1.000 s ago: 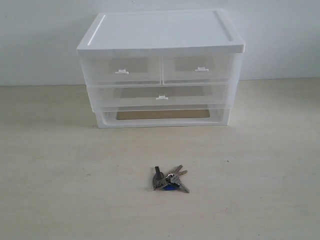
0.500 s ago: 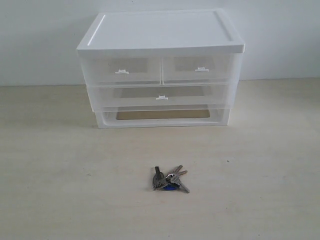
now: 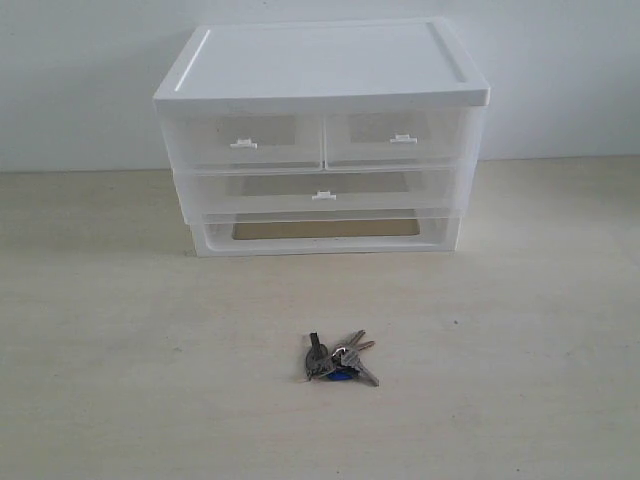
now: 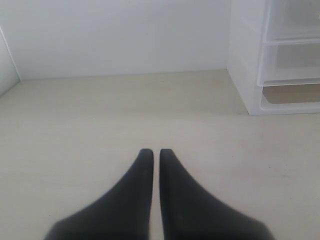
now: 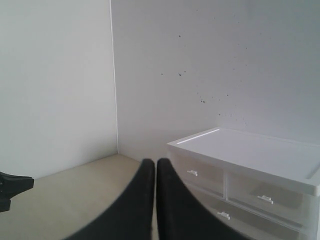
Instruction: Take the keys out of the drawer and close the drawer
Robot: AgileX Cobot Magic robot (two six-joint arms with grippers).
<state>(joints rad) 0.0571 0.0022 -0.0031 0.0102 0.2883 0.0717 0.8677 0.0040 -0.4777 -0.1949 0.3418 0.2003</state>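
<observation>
Shut tight on both arms, nothing between the jaws: left gripper [image 4: 156,152] pointed across bare tabletop, right gripper [image 5: 152,162] aimed toward the wall [image 5: 200,60] and the cabinet's top. Neither visible in the exterior view.

Small bunch of silver-grey metal keys on a ring [image 3: 338,360], 1 blue plastic head, 1 dark head: out of the drawer, lying flat on the pale wooden tabletop [image 3: 120,350], well in front of the cabinet, about on its centre line, touching nothing else.

Handling, judged: light; stiff piece by piece, loose as a bunch; prone to fan, swing and skid on smooth wood. Low profile, so awkward from above. Best hold probably across the ring or the thicker blue head. Avoid pinching 1 blade tip: dangling and twisting of the rest likely.

Wide, shallow, translucent plastic drawer [image 3: 260,192] with small white centre tab [image 3: 322,195]: appears pushed home. Thin-walled and light by the look; for any push, use the front face near centre, not a corner.

Around it: white plastic cabinet [image 3: 320,60], 2 half-width drawers [image 3: 245,140] above, shut; white-framed open slot [image 3: 325,245] below.

Task apparently complete.
</observation>
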